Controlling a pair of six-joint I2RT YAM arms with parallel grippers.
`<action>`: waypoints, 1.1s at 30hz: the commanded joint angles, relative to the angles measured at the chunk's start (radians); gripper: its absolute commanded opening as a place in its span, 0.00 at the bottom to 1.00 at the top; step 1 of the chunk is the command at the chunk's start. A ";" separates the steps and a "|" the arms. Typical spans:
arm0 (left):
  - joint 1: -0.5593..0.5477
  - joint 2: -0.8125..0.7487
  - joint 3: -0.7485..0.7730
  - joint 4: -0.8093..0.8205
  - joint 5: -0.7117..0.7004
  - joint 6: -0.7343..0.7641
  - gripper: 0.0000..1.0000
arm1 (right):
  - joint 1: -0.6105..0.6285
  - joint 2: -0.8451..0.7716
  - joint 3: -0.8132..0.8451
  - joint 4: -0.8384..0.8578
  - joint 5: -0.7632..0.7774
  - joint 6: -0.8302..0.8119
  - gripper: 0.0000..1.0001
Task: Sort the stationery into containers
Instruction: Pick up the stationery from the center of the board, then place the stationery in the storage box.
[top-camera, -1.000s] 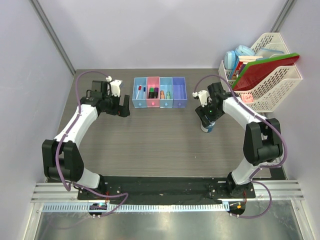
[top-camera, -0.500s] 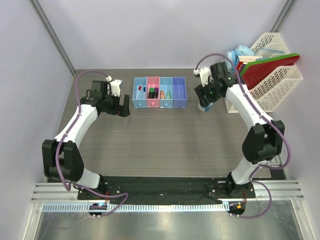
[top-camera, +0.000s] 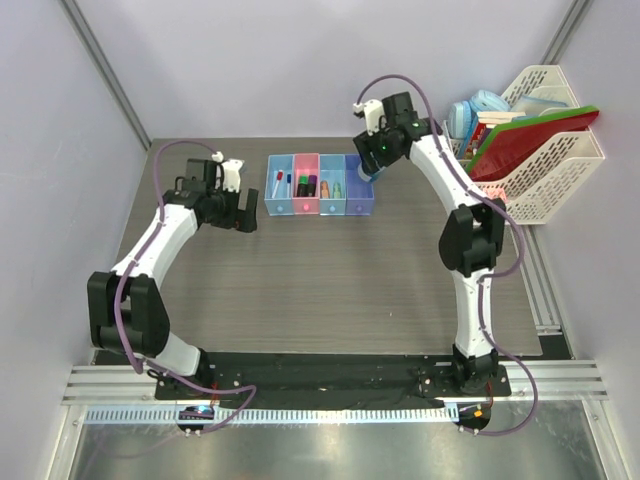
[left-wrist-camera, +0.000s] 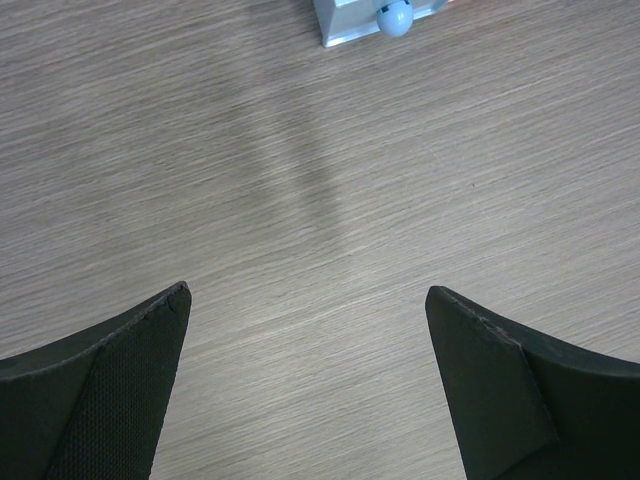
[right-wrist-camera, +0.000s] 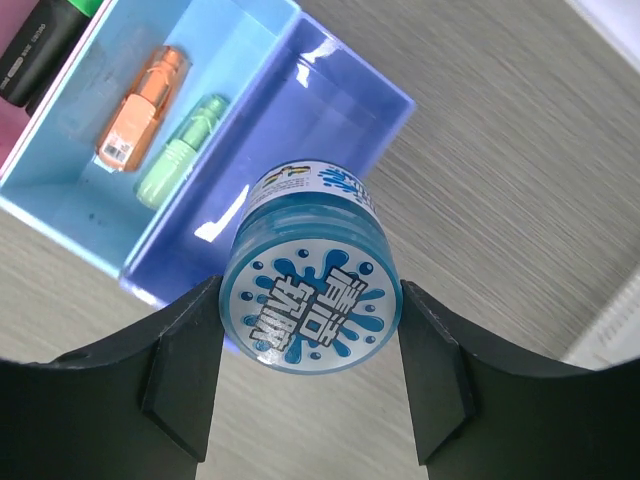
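Note:
My right gripper (top-camera: 372, 166) is shut on the round blue jar (right-wrist-camera: 312, 305) and holds it above the purple-blue bin (right-wrist-camera: 300, 130), the right end of the bin row (top-camera: 359, 200). Beside it, the light blue bin (right-wrist-camera: 60, 195) holds an orange bit (right-wrist-camera: 145, 120) and a pale-green bit (right-wrist-camera: 180, 160). A black item with a green cap (right-wrist-camera: 50, 40) lies in the pink bin (top-camera: 305, 205). Pens lie in the far-left light blue bin (top-camera: 279, 207). My left gripper (top-camera: 243, 213) is open and empty over bare table left of the row; its wrist view shows that bin's corner (left-wrist-camera: 345, 25).
A big white lattice file rack (top-camera: 560, 180) stands at the back right with a red folder (top-camera: 520, 150), a green folder and pale blue items in it. Grey walls close the back and both sides of the table.
My right arm has lifted the blue jar off the table at the right and carried it left and back to above the purple-blue bin. The left arm has not moved.

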 joint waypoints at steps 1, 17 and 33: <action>0.004 -0.006 0.046 -0.022 -0.034 0.022 1.00 | 0.032 0.053 0.148 0.055 -0.015 0.022 0.02; 0.004 0.054 0.107 -0.043 -0.039 0.015 1.00 | 0.064 0.108 0.144 0.109 0.023 -0.013 0.02; 0.004 0.103 0.132 -0.023 -0.016 0.021 1.00 | 0.067 0.111 0.046 0.184 0.059 -0.007 0.02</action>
